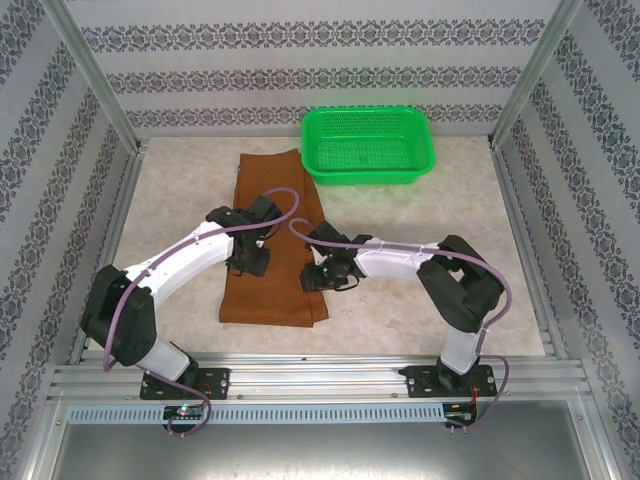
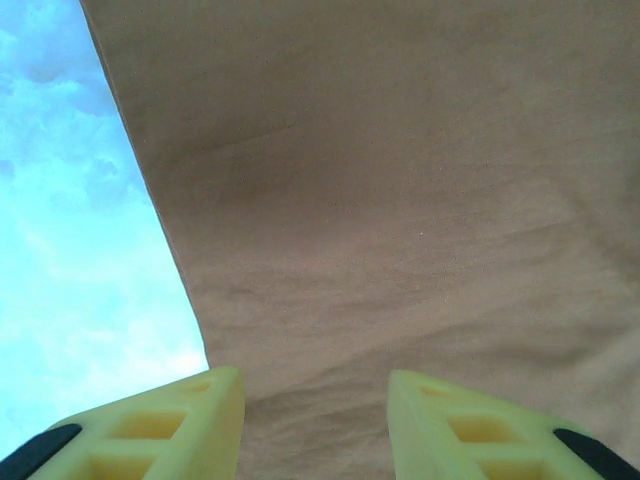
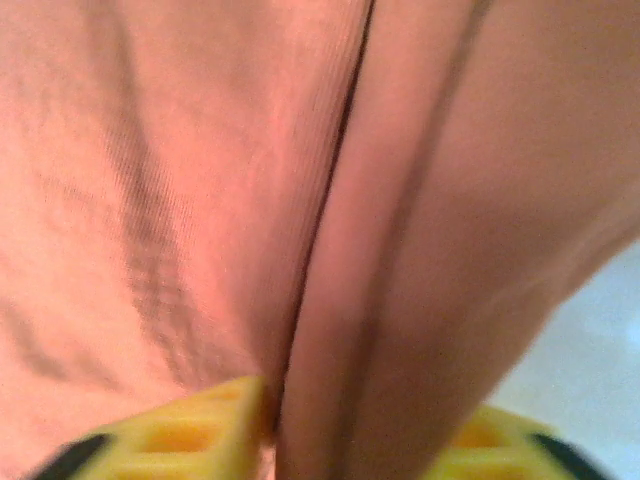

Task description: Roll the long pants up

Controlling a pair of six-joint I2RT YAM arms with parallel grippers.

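The rust-brown long pants (image 1: 274,298) lie flat in a long strip on the table, running from beside the basket toward the near edge. My left gripper (image 1: 248,262) is low over their left half. In the left wrist view it (image 2: 315,420) stands open, yellow fingers (image 2: 180,420) apart above smooth cloth (image 2: 400,200), whose left edge meets the pale table. My right gripper (image 1: 318,278) is at the pants' right edge. In the right wrist view it (image 3: 360,440) is closing on a raised thick fold of the fabric (image 3: 400,250) that stands between its fingers.
A green plastic basket (image 1: 365,176) stands at the back, right of the pants' far end. The marbled table (image 1: 430,215) has bare room to the right and left of the garment. Metal frame posts and patterned walls close in the sides.
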